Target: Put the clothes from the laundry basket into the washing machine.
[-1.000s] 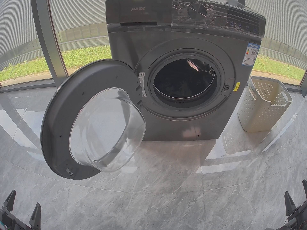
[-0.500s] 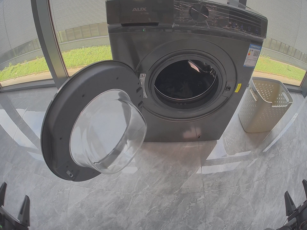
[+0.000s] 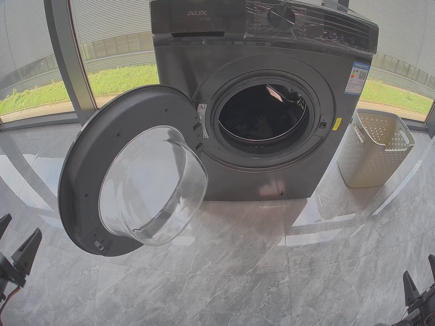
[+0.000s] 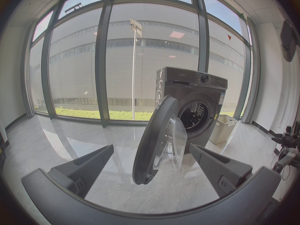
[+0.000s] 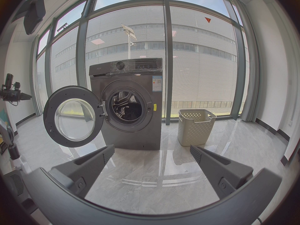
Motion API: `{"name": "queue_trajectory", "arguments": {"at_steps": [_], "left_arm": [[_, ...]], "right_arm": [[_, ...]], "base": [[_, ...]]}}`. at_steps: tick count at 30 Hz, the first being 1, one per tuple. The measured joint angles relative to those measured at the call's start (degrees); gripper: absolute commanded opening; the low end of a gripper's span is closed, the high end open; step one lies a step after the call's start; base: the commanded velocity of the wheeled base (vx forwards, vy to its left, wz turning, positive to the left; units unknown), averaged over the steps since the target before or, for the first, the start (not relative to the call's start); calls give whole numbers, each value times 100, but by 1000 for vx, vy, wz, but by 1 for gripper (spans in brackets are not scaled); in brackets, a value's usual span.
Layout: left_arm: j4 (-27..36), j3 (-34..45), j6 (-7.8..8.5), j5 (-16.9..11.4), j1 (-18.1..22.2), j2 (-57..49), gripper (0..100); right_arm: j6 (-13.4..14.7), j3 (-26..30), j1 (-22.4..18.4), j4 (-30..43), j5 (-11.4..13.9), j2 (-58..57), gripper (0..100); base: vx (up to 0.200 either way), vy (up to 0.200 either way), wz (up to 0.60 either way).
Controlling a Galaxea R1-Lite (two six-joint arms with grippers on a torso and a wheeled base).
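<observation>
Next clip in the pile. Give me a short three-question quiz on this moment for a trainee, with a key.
1. True or false: the door of the washing machine is shut.
2. Multiple choice: where is the laundry basket relative to the washing machine? A) on the robot's left of it; B) on the robot's right of it; C) on top of it.
3. Fill in the blank: the left hand and the right hand both hold nothing, and their fingers are ____.

Key: 1 false, the door is swung wide open; 2 B; 3 open.
</observation>
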Motion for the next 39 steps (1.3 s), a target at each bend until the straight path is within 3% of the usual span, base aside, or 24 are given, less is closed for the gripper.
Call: {"name": "queue_trajectory", "arguments": {"at_steps": [12, 21, 25, 31, 39], "left_arm": [[-1446, -249, -18, -422, -74, 2403, 100], [-2026, -579, -7, -446, -33, 3445, 100], [-2193, -629, 162, -457, 35, 3756, 100], [-2211, -634, 202, -528, -6, 3935, 100], [-2193, -584, 165, -1167, -560, 3828, 100]], "right_arm": [[0, 0, 0, -1, 2, 1, 100], [0, 0, 0, 0, 2, 4, 100], [0, 0, 0, 0, 2, 4, 100], [0, 0, 0, 0, 2, 4, 100], [0, 0, 0, 0, 2, 6, 100]], "base": [[0, 0, 0], [0, 0, 0], [0, 0, 0], [0, 0, 0], [0, 0, 0]]}}
